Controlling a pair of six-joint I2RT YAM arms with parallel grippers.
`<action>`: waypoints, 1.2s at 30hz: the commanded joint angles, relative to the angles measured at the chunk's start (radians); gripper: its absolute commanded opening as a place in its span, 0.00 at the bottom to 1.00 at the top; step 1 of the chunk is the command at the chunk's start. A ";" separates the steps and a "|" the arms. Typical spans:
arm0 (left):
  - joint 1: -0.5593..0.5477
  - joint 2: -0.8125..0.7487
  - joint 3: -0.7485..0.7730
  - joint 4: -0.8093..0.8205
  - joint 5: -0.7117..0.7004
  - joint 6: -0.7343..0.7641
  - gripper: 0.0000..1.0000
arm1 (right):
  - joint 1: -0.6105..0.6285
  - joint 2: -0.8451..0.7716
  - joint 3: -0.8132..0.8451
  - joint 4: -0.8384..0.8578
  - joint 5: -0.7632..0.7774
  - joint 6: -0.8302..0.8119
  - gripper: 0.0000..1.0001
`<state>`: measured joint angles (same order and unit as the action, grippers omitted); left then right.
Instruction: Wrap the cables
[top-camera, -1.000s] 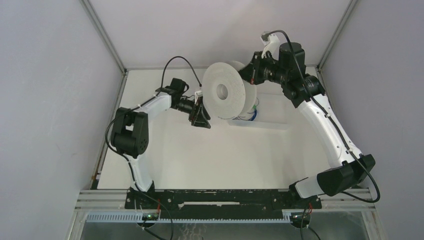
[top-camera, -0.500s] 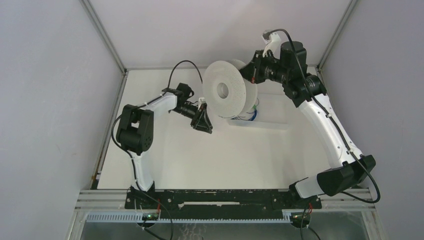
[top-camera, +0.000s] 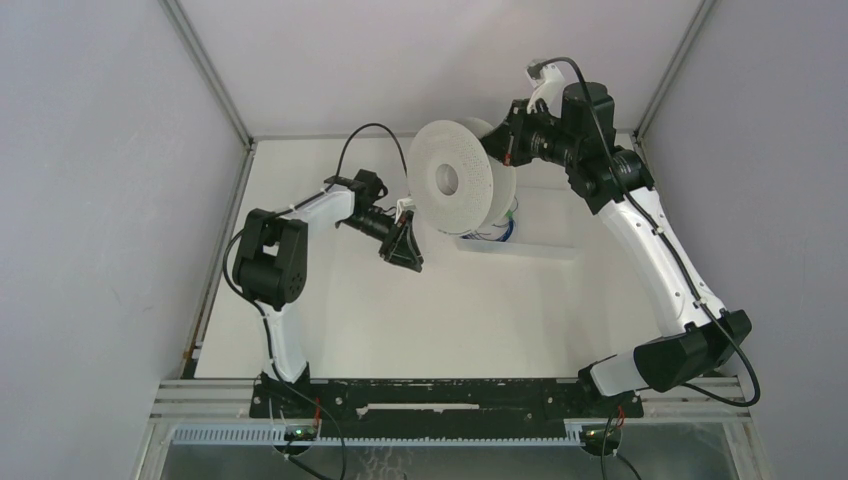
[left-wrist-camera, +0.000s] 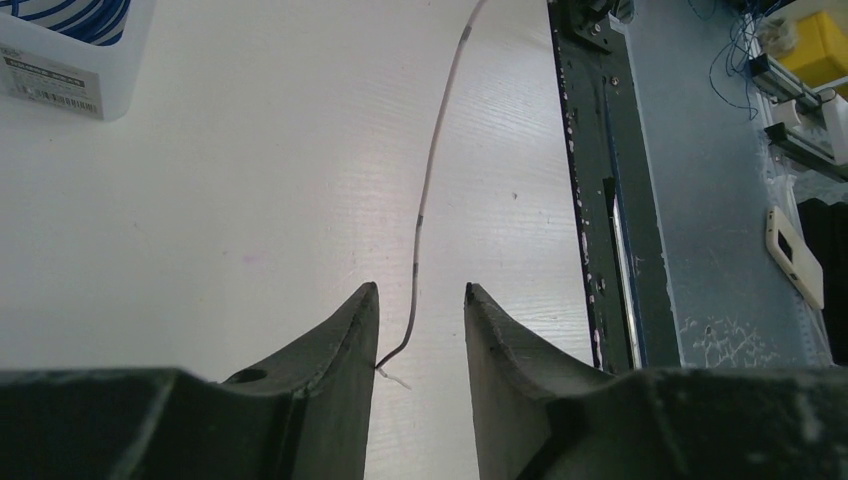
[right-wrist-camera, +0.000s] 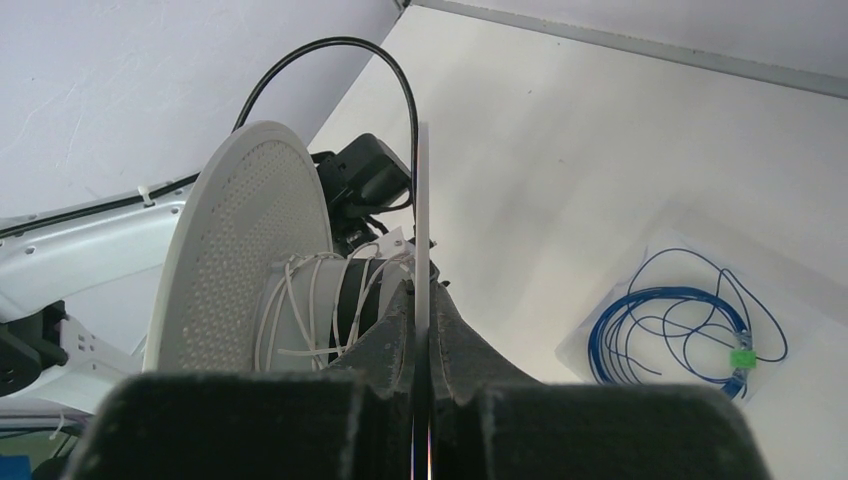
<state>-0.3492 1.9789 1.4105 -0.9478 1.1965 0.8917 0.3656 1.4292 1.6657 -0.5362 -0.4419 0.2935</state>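
Right jaws clamp the spool (top-camera: 470, 195) rim, but the left jaws stand parted around the thin cable (left-wrist-camera: 422, 200), whose short end could slip free.

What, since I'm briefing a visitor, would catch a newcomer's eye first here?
The big white spool, held aloft at back centre with the right gripper shut on its flange rim. Next, the thin pale cable stretching over the tabletop and between the left gripper's open fingers, beside the spool.

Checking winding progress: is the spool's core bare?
No, loose turns of pale cable wrap the core of the spool in the right wrist view.
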 joint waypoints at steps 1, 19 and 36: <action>0.000 -0.002 0.054 -0.021 0.010 0.035 0.39 | -0.008 -0.023 0.032 0.093 0.005 0.017 0.00; -0.037 -0.069 -0.022 -0.102 0.035 0.089 0.00 | -0.029 0.039 0.088 0.029 0.383 0.095 0.00; -0.172 -0.283 -0.091 0.257 -0.241 -0.382 0.00 | -0.047 0.213 0.155 -0.012 0.638 0.063 0.00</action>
<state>-0.4709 1.7996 1.3525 -0.8505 1.0729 0.6838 0.3206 1.6520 1.7607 -0.6075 0.1493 0.3504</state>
